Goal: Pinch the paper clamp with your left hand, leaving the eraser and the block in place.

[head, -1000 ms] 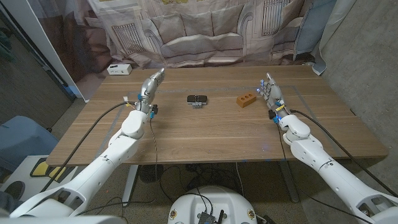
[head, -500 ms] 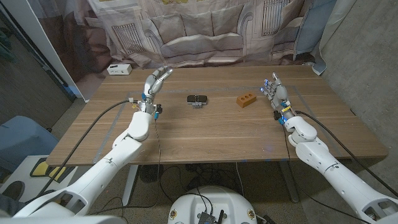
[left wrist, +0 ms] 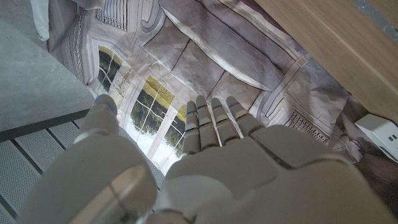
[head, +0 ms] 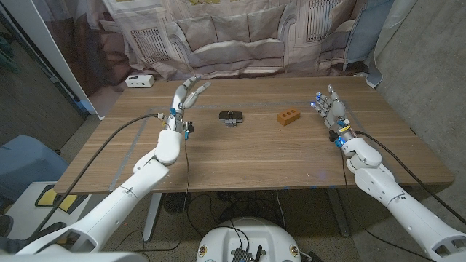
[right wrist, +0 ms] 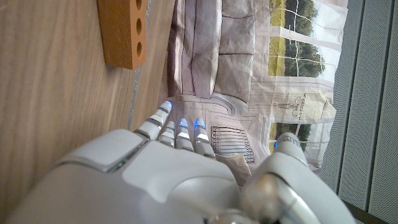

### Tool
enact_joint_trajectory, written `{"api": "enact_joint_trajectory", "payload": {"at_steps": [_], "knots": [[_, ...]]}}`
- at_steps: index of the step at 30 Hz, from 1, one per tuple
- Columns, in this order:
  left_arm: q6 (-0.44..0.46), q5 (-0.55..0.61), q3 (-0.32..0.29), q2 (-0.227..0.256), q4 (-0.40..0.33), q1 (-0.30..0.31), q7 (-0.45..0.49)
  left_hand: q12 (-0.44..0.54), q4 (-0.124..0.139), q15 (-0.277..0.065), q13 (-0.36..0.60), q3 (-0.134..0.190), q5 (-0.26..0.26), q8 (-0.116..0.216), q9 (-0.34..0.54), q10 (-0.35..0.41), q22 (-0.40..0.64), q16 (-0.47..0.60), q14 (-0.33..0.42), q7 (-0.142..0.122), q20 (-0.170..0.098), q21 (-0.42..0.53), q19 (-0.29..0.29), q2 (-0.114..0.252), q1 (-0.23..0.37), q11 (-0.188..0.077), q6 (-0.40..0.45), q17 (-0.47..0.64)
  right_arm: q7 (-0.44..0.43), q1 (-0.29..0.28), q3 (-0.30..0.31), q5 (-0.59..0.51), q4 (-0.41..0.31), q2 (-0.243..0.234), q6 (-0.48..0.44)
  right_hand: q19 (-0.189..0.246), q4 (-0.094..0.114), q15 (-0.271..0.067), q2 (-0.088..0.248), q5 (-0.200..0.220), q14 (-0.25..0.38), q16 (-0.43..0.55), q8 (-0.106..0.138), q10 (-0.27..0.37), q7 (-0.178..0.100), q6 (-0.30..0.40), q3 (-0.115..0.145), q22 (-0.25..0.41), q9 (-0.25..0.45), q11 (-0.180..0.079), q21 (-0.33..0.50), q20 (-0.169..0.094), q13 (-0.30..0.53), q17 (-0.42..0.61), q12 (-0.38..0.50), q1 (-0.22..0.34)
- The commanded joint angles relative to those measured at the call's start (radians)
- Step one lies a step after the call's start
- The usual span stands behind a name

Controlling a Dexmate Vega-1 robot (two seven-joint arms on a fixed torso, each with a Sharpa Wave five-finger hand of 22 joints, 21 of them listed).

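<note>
A black paper clamp (head: 231, 117) lies on the wooden table (head: 247, 156) a little behind its middle. An orange block (head: 288, 116) with holes lies to its right, and the same block (right wrist: 122, 32) shows in the right wrist view. My left hand (head: 187, 94) is raised left of the clamp, clear of it, fingers spread and holding nothing; the left wrist view shows its palm side against the backdrop. My right hand (head: 331, 110) stands right of the block, fingers apart and empty. I cannot pick out an eraser.
A small white box (head: 138, 81) sits at the table's far left corner, also visible as the white box (left wrist: 380, 129) in the left wrist view. A printed fabric backdrop (head: 233, 36) hangs behind the table. Cables run along both arms.
My left hand has moved right toward the clamp and its fingers have closed slightly. My right hand has shifted right, away from the block.
</note>
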Motion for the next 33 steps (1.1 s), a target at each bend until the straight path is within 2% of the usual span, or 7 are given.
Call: {"api": "enact_joint_trajectory", "payload": {"at_steps": [1, 9, 15, 18, 22, 24, 33], "knots": [[0.195, 0.116, -0.013, 0.093, -0.166, 0.028, 0.001, -0.002, 0.001, -0.009, 0.001, 0.01, 0.009, 0.0, 0.002, 0.013, 0.002, -0.001, 0.008, -0.001, 0.009, -0.003, -0.004, -0.001, 0.022, -0.01, 0.017, 0.002, -0.059, -0.017, 0.005, -0.022, -0.027, 0.022, 0.02, 0.009, -0.005, 0.006, 0.002, 0.001, 0.003, 0.008, 0.008, 0.003, 0.009, 0.014, 0.005, 0.002, 0.004, 0.003, 0.009, 0.004, 0.002, 0.003, 0.006, 0.011], [0.372, 0.209, -0.006, 0.15, -0.265, 0.026, -0.019, -0.008, 0.003, -0.011, 0.001, 0.015, 0.011, -0.007, 0.003, 0.014, 0.002, -0.007, 0.001, -0.009, 0.018, -0.006, -0.008, 0.0, 0.05, -0.018, 0.019, 0.002, -0.089, -0.039, 0.014, -0.033, -0.063, 0.019, 0.035, 0.011, -0.006, 0.004, 0.003, 0.0, 0.006, 0.008, 0.008, 0.007, 0.008, 0.017, 0.005, 0.002, 0.004, 0.002, 0.009, 0.005, 0.002, 0.002, 0.006, 0.013], [0.482, 0.229, 0.007, 0.183, -0.314, 0.005, -0.08, -0.015, 0.003, -0.013, 0.001, 0.019, 0.011, -0.013, 0.003, 0.007, 0.002, -0.01, -0.008, -0.016, 0.026, -0.007, -0.012, 0.002, 0.069, -0.028, 0.017, 0.002, -0.096, -0.05, 0.02, -0.035, -0.073, 0.023, 0.049, 0.012, -0.006, 0.007, 0.004, 0.0, 0.01, 0.009, 0.008, 0.009, 0.007, 0.02, 0.006, 0.002, 0.004, 0.002, 0.009, 0.005, 0.002, 0.002, 0.006, 0.014], [0.565, 0.244, 0.016, 0.198, -0.353, -0.008, -0.114, -0.018, 0.003, -0.023, 0.001, 0.024, 0.01, -0.015, 0.003, 0.011, 0.003, -0.017, -0.028, -0.021, 0.02, -0.003, -0.001, 0.003, 0.092, -0.027, 0.023, 0.001, -0.098, -0.054, 0.022, -0.038, -0.079, 0.024, 0.057, 0.014, -0.007, 0.006, 0.005, -0.001, 0.011, 0.009, 0.007, 0.012, 0.006, 0.021, 0.006, 0.002, 0.004, 0.001, 0.01, 0.005, 0.002, 0.002, 0.007, 0.014], [0.687, 0.274, 0.042, 0.24, -0.413, -0.043, -0.204, -0.022, 0.006, -0.029, 0.001, 0.024, 0.008, -0.02, 0.004, 0.017, 0.005, -0.021, -0.053, -0.03, 0.034, -0.014, -0.037, 0.0, 0.108, -0.044, 0.03, 0.001, -0.103, -0.056, 0.023, -0.041, -0.078, 0.031, 0.07, 0.016, -0.007, 0.003, 0.005, -0.001, 0.014, 0.01, 0.008, 0.016, 0.006, 0.024, 0.006, 0.002, 0.004, 0.0, 0.011, 0.005, 0.002, 0.002, 0.007, 0.015], [0.726, 0.283, 0.057, 0.258, -0.43, -0.064, -0.245, -0.03, 0.009, -0.034, 0.001, 0.024, 0.006, -0.027, 0.004, 0.01, 0.006, -0.023, -0.073, -0.035, 0.04, -0.025, -0.085, -0.003, 0.119, -0.044, 0.026, 0.001, -0.105, -0.059, 0.024, -0.04, -0.08, 0.033, 0.073, 0.016, -0.007, 0.003, 0.005, -0.001, 0.015, 0.01, 0.008, 0.017, 0.005, 0.026, 0.006, 0.002, 0.004, 0.0, 0.01, 0.006, 0.002, 0.002, 0.008, 0.015], [0.799, 0.321, 0.117, 0.312, -0.463, -0.149, -0.366, -0.037, 0.011, -0.044, 0.001, 0.024, 0.008, -0.031, 0.004, 0.008, 0.004, -0.019, -0.094, -0.062, 0.058, -0.031, -0.16, -0.008, 0.141, -0.07, 0.034, 0.0, -0.135, -0.081, 0.03, -0.057, -0.105, 0.036, 0.088, 0.017, -0.009, 0.005, 0.006, -0.002, 0.019, 0.01, 0.009, 0.032, 0.002, 0.032, 0.006, 0.002, 0.004, 0.002, 0.01, 0.007, 0.003, 0.001, 0.012, 0.017]]}}
